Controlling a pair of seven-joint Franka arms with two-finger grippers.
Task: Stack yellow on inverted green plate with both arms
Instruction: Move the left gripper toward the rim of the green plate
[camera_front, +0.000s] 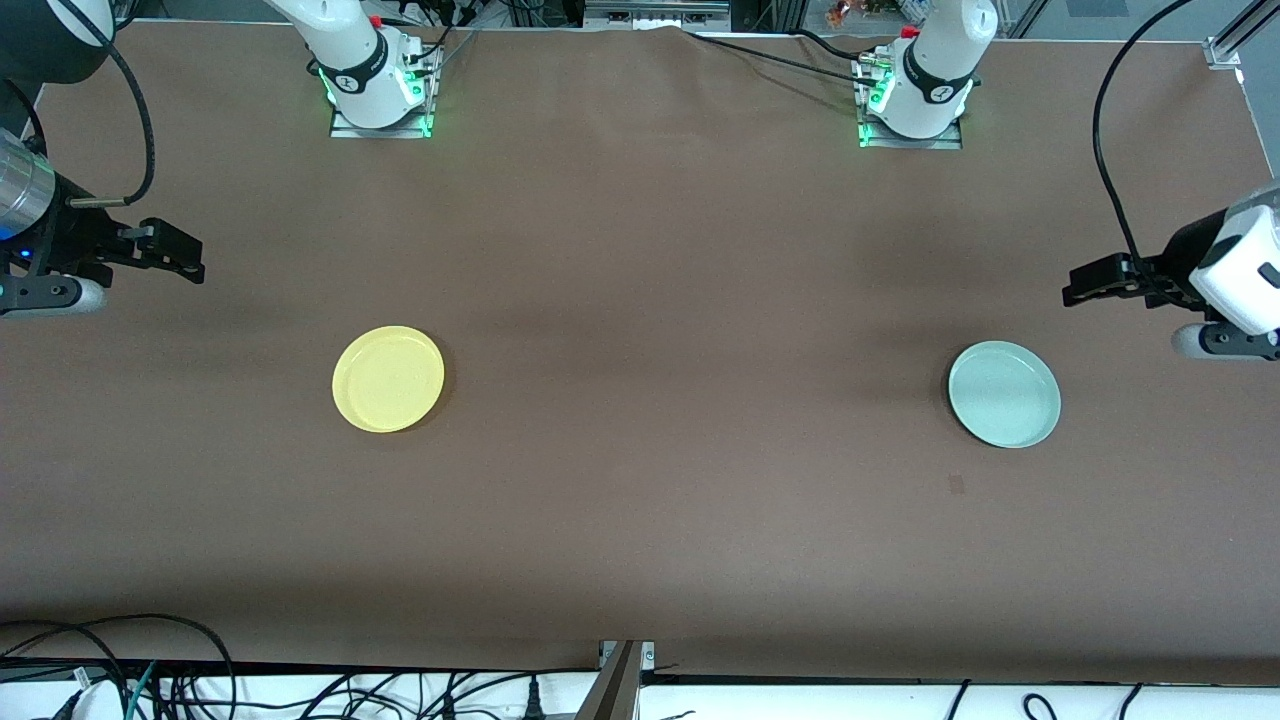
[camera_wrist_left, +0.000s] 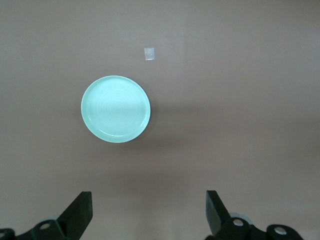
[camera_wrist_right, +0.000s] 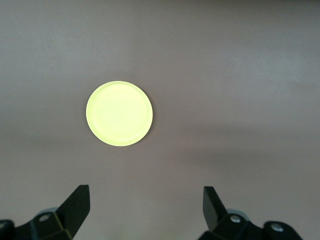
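Lying rim-up toward the left arm's end of the table, the round pale mint-green plastic plate (camera_front: 1004, 393) sits nearest the wide-open, empty left gripper (camera_front: 1075, 289); the bright yellow round plastic plate (camera_front: 388, 378) lies well apart from it, by the equally wide-open right gripper (camera_front: 190, 262).

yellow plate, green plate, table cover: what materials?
Yellow plate: likely plastic, smooth, uniform bright colour, soft sheen, thin raised rim.
Green plate: pale mint, glossier, faint concentric rings in the left wrist view; plastic or glazed ceramic, cannot tell.
Table cover: matte brown, looks like cloth or felt, no glare.
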